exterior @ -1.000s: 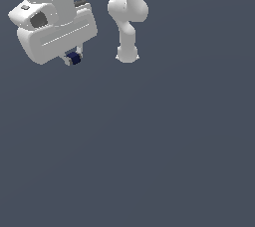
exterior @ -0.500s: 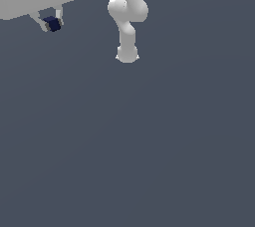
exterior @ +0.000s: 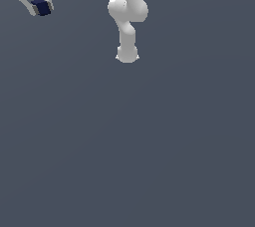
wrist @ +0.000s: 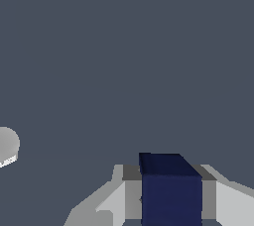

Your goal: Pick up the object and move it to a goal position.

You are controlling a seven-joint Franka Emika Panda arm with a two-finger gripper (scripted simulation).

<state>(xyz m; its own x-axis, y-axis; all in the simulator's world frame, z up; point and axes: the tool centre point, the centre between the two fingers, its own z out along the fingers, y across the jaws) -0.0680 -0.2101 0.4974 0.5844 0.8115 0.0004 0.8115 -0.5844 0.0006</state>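
Pincer — smooth white — around plain navy cube.

Distant exterior view facing the arm's base; close wrist view along the fingers.

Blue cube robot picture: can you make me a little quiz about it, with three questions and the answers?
1. True or false: the cube is lying on the floor.
2. What colour is the cube? A) red B) dark blue C) yellow
3. Fill in: the gripper holds the cube between its two ____.

Key
1. False. It sits between the fingers, up in the exterior view's top left corner.
2. B. It looks dark navy in both views.
3. Fingers. One pale finger shows on each side of the cube in the wrist view.
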